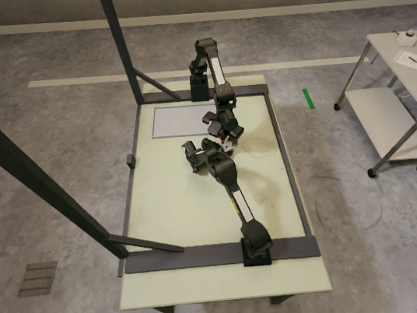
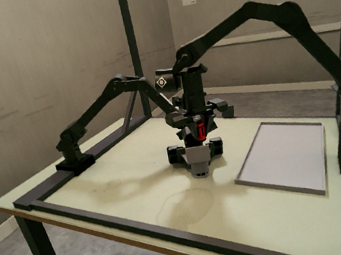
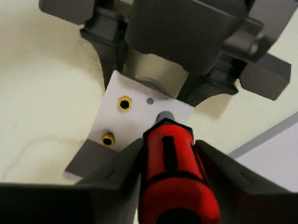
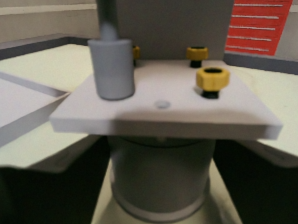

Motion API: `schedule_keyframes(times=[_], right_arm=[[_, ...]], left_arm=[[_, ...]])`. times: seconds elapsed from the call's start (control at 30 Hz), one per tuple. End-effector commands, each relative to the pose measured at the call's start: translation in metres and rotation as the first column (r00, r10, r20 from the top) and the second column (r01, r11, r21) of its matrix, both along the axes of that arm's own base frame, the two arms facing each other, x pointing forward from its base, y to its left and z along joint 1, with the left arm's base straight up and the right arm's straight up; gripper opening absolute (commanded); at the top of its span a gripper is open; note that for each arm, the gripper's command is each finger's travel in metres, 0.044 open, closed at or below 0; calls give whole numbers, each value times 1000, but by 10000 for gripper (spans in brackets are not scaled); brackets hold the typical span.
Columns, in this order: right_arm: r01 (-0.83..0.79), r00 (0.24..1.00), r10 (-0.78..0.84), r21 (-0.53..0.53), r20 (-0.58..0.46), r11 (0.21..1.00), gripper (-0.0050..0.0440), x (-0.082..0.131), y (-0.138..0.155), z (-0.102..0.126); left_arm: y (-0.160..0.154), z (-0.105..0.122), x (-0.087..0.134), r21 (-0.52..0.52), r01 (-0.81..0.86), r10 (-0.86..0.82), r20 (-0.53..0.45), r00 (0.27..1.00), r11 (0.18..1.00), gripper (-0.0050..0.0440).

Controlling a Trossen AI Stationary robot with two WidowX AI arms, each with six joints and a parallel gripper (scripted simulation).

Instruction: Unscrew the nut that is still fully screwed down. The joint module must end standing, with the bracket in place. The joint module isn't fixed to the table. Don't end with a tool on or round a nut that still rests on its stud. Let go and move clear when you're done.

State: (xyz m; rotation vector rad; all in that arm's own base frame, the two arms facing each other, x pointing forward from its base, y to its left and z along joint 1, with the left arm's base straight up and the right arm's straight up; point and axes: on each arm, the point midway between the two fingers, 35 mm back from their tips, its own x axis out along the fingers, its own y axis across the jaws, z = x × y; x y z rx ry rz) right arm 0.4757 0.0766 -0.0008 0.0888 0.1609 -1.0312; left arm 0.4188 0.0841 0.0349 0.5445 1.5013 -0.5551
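Note:
The joint module (image 4: 160, 175) (image 2: 200, 170) stands upright under its pale bracket (image 4: 165, 80) (image 3: 137, 120) (image 2: 197, 154). My left gripper (image 2: 199, 122) is shut on a red-handled nut driver (image 2: 201, 133) (image 3: 182, 192), held roughly upright. The driver's grey socket (image 4: 114, 70) (image 3: 165, 116) is down at one plate corner, hiding whatever nut is inside. A yellow nut (image 4: 212, 79) (image 3: 125, 103) sits raised on its black stud. Another nut (image 4: 197, 53) (image 3: 107, 139) also shows black stud beneath it; a further nut (image 4: 135, 53) is partly hidden behind the socket. My right gripper (image 4: 159, 132) (image 3: 138, 118) is shut on the module's body, a finger on each side.
A shallow pale tray (image 1: 179, 121) (image 2: 284, 156) lies on the table beside the module. The two arms are close together above it, the left wrist over the right gripper. Dark frame rails (image 1: 222, 254) edge the table, with uprights (image 1: 120, 50) along one side.

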Motion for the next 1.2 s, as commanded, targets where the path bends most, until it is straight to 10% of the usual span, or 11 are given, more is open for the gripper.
schedule_keyframes(times=[0.0,1.17], right_arm=[[1,999,-2,22,47,1000,245,5,1,23],[1,999,-2,22,47,1000,245,5,1,23]], left_arm=[[2,13,5,5,-2,2,37,999,1000,130],[3,5,1,1,-2,2,14,1000,1000,130]])
